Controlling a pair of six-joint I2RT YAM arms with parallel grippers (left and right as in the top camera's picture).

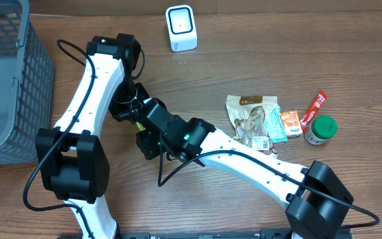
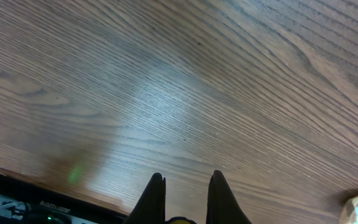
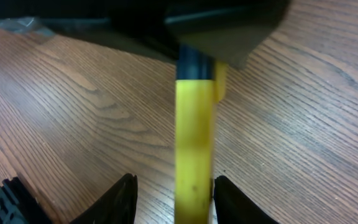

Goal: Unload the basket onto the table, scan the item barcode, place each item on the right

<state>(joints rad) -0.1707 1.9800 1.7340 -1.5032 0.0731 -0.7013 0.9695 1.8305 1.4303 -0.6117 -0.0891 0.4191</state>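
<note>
The item is a yellow tube (image 3: 194, 137) with a dark blue cap, hanging upright over the wooden table. My left gripper (image 1: 132, 113) is shut on its capped end, and a sliver of yellow (image 2: 180, 220) shows at the base of its fingers (image 2: 155, 199). My right gripper (image 3: 174, 183) is open around the tube's lower part. Its right finger (image 3: 229, 202) touches the tube and a gap stays on the left side. From overhead only a bit of the yellow tube (image 1: 140, 124) shows between both wrists. The white scanner (image 1: 181, 28) stands at the table's back edge.
A grey basket (image 1: 5, 86) fills the left edge. On the right lie a snack bag (image 1: 251, 116), an orange packet (image 1: 290, 123), a red stick pack (image 1: 316, 106) and a green-lidded jar (image 1: 321, 129). Both arms meet left of the table's middle.
</note>
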